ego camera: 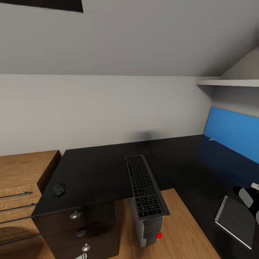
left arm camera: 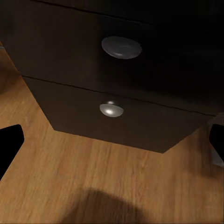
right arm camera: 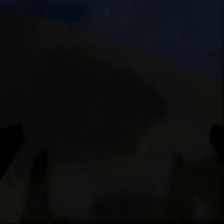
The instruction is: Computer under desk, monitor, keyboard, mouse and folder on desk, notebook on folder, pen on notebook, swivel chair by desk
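Observation:
A dark keyboard (ego camera: 145, 187) lies on the black desk (ego camera: 97, 165), its near end hanging over the front edge. The small black mouse (ego camera: 59, 189) rests near the desk's left corner. Below the keyboard stands the grey computer tower (ego camera: 149, 230) with a red light, on the floor under the desk. A spiral-bound dark notebook (ego camera: 235, 220) lies on the desk's right wing, with my right gripper's grey fingers (ego camera: 246, 197) just beyond it. My right gripper (right arm camera: 112, 140) is open over a dark surface. My left gripper (left arm camera: 112, 144) is open, facing the desk's drawer knobs (left arm camera: 121, 46).
A blue upright panel (ego camera: 232, 131) stands at the back of the right wing, under a white shelf (ego camera: 230, 82). A wooden dresser (ego camera: 21, 180) adjoins the desk on the left. Three knobbed drawers (ego camera: 75, 215) fill the desk's left front, above the wooden floor (ego camera: 187, 233).

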Controlling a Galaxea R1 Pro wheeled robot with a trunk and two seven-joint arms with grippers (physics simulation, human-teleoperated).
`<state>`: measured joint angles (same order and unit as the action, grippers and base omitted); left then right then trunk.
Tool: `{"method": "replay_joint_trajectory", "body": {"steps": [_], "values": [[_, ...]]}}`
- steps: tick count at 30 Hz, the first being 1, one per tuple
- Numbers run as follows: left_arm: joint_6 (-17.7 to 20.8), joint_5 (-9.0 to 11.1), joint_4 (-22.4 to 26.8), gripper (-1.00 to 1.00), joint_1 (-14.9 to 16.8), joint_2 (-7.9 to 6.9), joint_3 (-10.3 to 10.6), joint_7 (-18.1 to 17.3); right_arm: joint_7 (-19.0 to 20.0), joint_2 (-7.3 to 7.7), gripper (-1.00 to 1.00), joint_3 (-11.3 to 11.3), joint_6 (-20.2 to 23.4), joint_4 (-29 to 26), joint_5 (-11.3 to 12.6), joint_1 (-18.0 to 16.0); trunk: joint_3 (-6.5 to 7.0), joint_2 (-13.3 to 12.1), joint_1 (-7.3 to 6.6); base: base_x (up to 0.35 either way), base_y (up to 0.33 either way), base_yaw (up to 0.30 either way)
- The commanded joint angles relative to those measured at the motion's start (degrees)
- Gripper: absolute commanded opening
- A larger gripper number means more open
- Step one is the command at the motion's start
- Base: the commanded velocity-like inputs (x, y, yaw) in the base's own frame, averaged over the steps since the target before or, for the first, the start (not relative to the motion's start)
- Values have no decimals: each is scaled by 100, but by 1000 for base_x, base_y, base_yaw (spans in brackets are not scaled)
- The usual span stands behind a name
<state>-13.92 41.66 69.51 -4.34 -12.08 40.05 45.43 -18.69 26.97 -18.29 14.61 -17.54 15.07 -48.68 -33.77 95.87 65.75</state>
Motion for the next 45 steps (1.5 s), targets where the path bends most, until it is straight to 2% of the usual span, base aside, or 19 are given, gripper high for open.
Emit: {"method": "replay_joint_trajectory", "body": {"steps": [1, 20, 35, 45], "values": [[-38, 48, 16, 100, 2, -8, 20, 18, -29, 1, 100, 10, 31, -6, 56, -1, -5, 3, 0, 0, 0, 0], [-45, 44, 28, 100, 3, -14, 3, 52, -29, -16, 100, 26, 103, -3, 57, -1, -346, 765, 417, 0, 0, 0], [-41, 54, -4, 100, 3, -28, 20, 12, -29, -25, 100, 29, 104, -4, 57, -1, -346, 765, 417, -6, 4, 0], [-41, 61, -7, 100, 3, -26, 21, 6, -29, -25, 100, 35, 104, -4, 57, -1, -346, 765, 417, -140, 110, 0]]}}
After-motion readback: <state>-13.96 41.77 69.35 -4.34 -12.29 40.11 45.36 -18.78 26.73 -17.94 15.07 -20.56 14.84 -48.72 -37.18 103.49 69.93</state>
